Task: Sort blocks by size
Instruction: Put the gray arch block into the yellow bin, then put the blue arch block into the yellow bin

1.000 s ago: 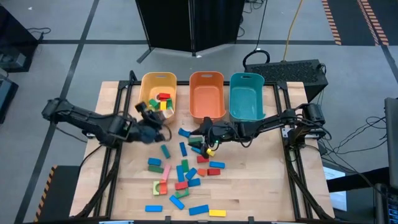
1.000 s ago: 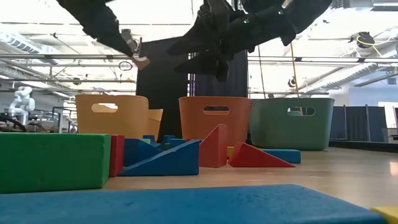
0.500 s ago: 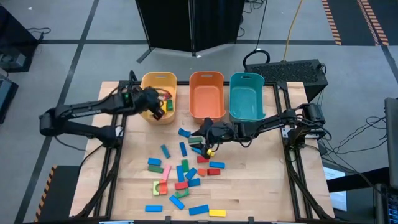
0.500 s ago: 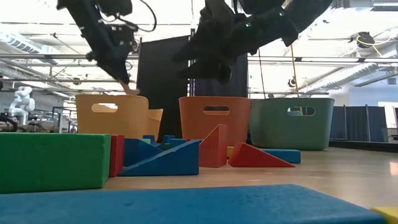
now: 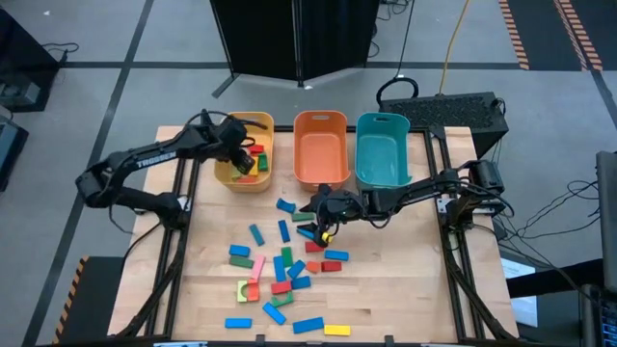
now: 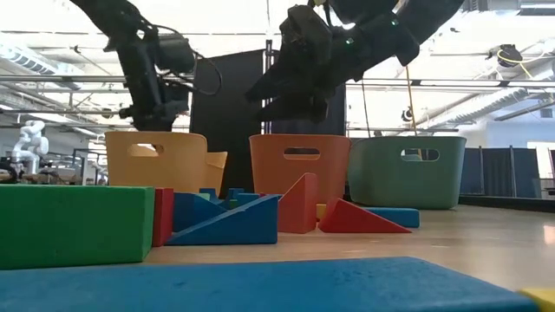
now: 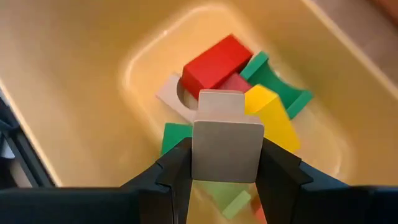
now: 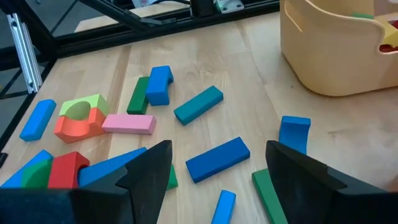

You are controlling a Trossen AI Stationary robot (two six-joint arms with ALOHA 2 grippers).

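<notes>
Near edge of the wooden table: scattered wooden blocks lying in a loose pile, blue bars, green and red pieces, a pink bar and a yellow bar at the front. In the low view a big green block and a blue slab are sitting closest, with blue and red wedge blocks behind them.

Mid table: right gripper is hovering over the far side of the pile, fingers spread wide apart, nothing between them. A blue flat bar and a teal bar are lying on the wood just ahead of it.

Far edge: three plastic bins in a row, yellow bin, orange bin, teal bin.

Left gripper is hanging over the yellow bin, fingers clamped on a pale square wooden block. Below it in the bin: red rectangular block, green arch block, yellow wedge, pale arch piece, more green bits.
</notes>
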